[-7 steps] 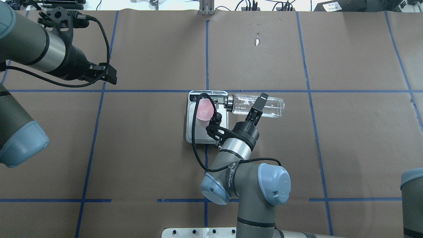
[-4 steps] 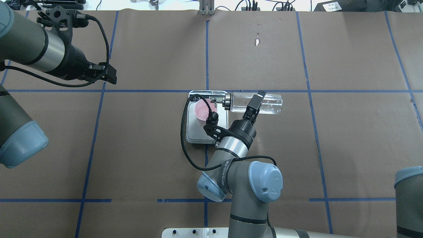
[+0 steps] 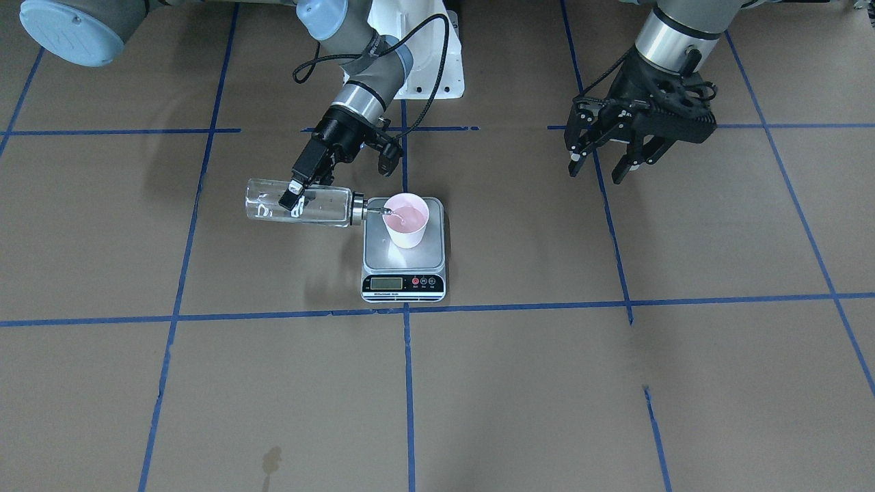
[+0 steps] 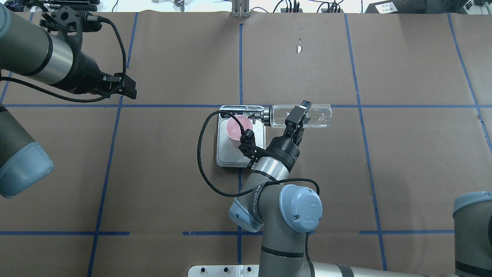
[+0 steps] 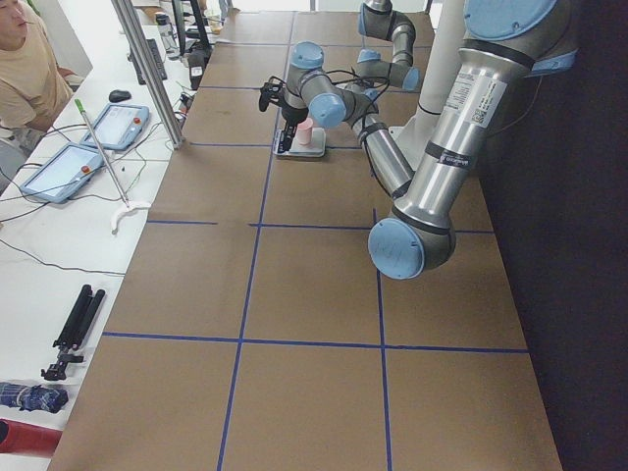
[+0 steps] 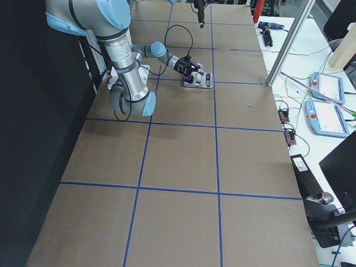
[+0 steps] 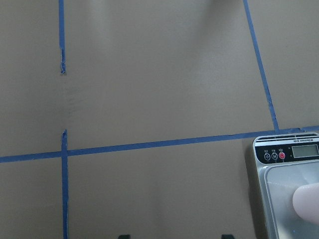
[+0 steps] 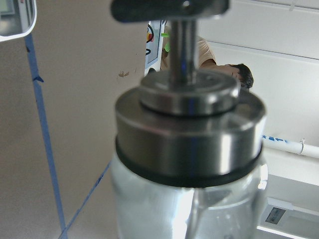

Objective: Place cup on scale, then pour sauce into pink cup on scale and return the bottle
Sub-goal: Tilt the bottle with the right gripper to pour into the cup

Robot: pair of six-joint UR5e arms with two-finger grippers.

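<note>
Glass bottle btwn R fingers, horiz.

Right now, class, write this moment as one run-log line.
step: pouring | right hand: shut on bottle, spout at cup rim | cup: on scale | left hand: open, apart

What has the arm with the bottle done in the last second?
The right gripper, fingers still shut on the bottle, swung the bottle's base away from the robot, and the arm's elbow slid left. The cup, the scale and the open left gripper stayed put.
</note>
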